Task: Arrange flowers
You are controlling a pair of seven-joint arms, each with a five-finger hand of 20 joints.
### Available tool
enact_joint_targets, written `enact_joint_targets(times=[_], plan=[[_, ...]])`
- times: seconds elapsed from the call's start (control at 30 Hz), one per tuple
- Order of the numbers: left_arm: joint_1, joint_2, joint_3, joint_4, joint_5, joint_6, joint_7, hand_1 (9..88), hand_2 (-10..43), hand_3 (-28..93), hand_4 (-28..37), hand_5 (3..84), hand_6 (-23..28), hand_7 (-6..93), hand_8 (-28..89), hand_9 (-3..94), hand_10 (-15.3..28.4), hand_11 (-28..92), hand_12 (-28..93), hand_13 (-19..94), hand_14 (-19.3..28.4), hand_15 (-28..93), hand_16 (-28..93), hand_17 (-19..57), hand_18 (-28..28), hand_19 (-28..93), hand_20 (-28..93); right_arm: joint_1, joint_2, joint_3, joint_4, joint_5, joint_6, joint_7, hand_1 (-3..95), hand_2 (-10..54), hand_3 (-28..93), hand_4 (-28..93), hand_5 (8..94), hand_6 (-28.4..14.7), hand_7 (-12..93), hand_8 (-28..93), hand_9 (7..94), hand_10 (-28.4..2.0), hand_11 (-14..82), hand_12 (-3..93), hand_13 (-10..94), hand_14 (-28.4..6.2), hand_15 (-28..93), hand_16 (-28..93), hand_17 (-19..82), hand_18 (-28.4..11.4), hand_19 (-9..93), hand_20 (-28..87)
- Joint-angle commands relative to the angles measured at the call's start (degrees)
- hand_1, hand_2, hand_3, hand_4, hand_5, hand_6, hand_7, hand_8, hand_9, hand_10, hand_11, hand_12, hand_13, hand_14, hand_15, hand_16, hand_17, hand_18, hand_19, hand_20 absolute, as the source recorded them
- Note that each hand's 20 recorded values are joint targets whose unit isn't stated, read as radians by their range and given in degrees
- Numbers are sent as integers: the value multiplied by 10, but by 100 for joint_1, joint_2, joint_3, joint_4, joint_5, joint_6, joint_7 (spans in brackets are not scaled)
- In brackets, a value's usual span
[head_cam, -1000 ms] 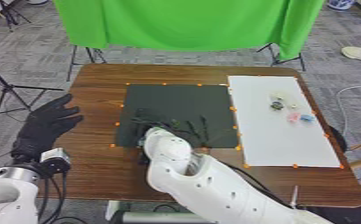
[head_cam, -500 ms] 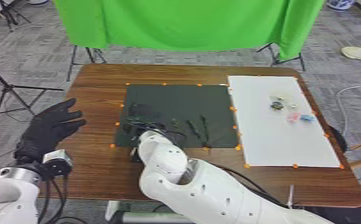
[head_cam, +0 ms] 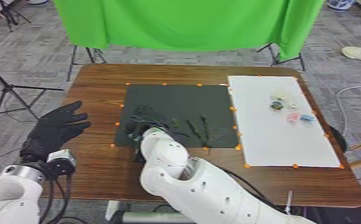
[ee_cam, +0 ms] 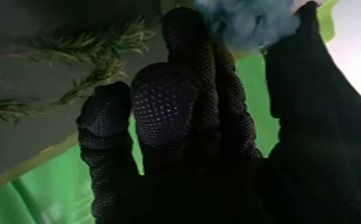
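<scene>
Over the lower left part of the dark mat [head_cam: 172,95] is my right hand [head_cam: 144,120], beside green sprigs [head_cam: 203,127]. In the right wrist view a blue flower [ee_cam: 246,22] sits between the thumb and fingertips of my right hand [ee_cam: 172,110], which look closed on it; its stem is hidden. Leafy green sprigs [ee_cam: 92,52] lie beyond the fingers there. My left hand [head_cam: 56,130] is at the table's left edge, open with fingers spread. On the white sheet [head_cam: 270,140] are a pink flower [head_cam: 293,117], a blue bloom [head_cam: 307,118] and a dark greenish one [head_cam: 277,105].
The brown wooden table [head_cam: 101,170] has orange markers along the mat and sheet. A green cloth [head_cam: 190,25] hangs behind its far edge. A black stand [head_cam: 10,87] is on the floor at the left.
My right hand has shifted slightly left and away from the robot, then a little back toward the sprigs. My left hand has moved slightly to the right.
</scene>
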Motion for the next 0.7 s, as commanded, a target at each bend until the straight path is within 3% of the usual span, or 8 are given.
enact_joint_targets(times=[0.03,0.2,0.43,0.53,0.57,0.6,0.67,0.7], plan=[[57,25,45,20,43,-12,-132,237,51,810,-214,348,88,155,-104,343,202,294,99,248,268,529,-95,-116,236,570,37,-49,-113,72,-5,14,199,-17,301,-95,794,-283,635,-56,257,-156,742,-149,384,164,743,-70,791,145,376,-241,932,386],[106,7,17,5,41,-54,-171,237,51,810,-214,349,88,155,-104,342,202,295,99,249,268,529,-95,-116,236,570,37,26,-54,-17,-19,72,439,89,282,-95,782,-283,632,-63,251,-153,739,-153,386,162,741,-74,795,142,373,-244,932,390],[159,-9,-119,69,6,-56,292,238,51,810,-214,351,90,153,-104,342,202,296,99,249,268,529,-95,-116,236,569,37,932,526,-796,-181,544,1355,187,249,-69,808,-283,630,-70,243,-151,729,-162,388,161,731,-90,801,140,363,-249,932,395],[351,-64,-172,39,-40,86,718,237,51,810,-214,351,90,154,-104,343,202,296,99,249,267,529,-95,-116,236,569,37,1394,743,-1109,-287,672,1617,40,235,-53,821,-283,620,-73,237,-148,706,-171,396,162,713,-103,807,138,346,-253,932,387],[584,-78,-179,-30,-123,326,1190,237,51,810,-214,351,90,153,-104,343,202,296,99,249,268,529,-95,-116,236,569,37,1885,832,-1503,-278,869,1873,-71,232,-51,825,-283,614,-76,236,-149,698,-176,398,162,706,-106,809,137,341,-252,932,382],[734,-145,-241,-108,-128,383,1224,237,51,810,-214,351,90,153,-104,343,202,296,98,249,268,529,-95,-116,236,569,37,1652,793,-1197,-323,694,1533,-292,230,-49,827,-283,612,-78,234,-149,694,-179,398,161,702,-108,809,136,339,-253,932,379],[1002,-139,-216,-125,-296,586,1879,237,51,811,-215,351,90,153,-104,343,202,296,98,249,268,529,-95,-116,236,569,37,2584,1100,-2027,-488,1159,2101,-230,224,-42,837,-283,606,-79,233,-148,684,-185,400,159,696,-110,812,132,333,-254,932,372],[1088,-250,-302,-204,-223,551,1625,237,51,811,-215,351,90,153,-104,343,202,296,98,249,268,530,-95,-116,236,569,37,1956,1081,-1382,-580,896,1583,-490,223,-40,839,-283,604,-79,233,-148,680,-186,400,158,693,-112,813,130,331,-254,932,367]])
